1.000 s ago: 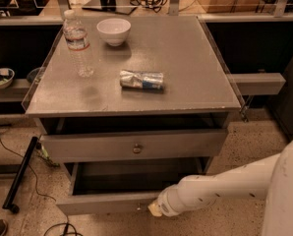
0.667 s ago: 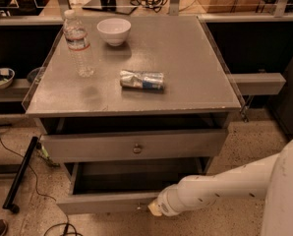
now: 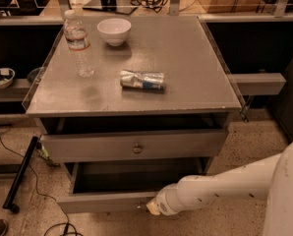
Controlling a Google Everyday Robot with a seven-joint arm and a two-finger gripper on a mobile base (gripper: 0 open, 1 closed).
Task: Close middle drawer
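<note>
Middle drawer (image 3: 100, 202) pulled well out from under the bench (image 3: 186, 58), low plain front panel nearest the camera, inside bare and dark grey. Pincer (image 3: 153, 208) right at that front panel, about its centre, at the tip of the white arm (image 3: 225, 186) reaching in from the lower right. Touching the panel or just short of it: hard to say. Open or closed: cannot tell.

Directly above, the upper drawer (image 3: 87, 146), out a little too but far less, with a taller front and a round knob (image 3: 137, 148) at centre. Dark gap between its top edge and the bench slab.

On the bench, a clear water bottle (image 3: 78, 45) upright near the back left. Behind it and to its right, apart from it, a white bowl (image 3: 114, 31). Near the middle, a crumpled silver-and-blue can (image 3: 142, 79) lying on its side, well apart from both.

On the speckled floor at left, a black bar (image 3: 22, 173) lying at a slant.
</note>
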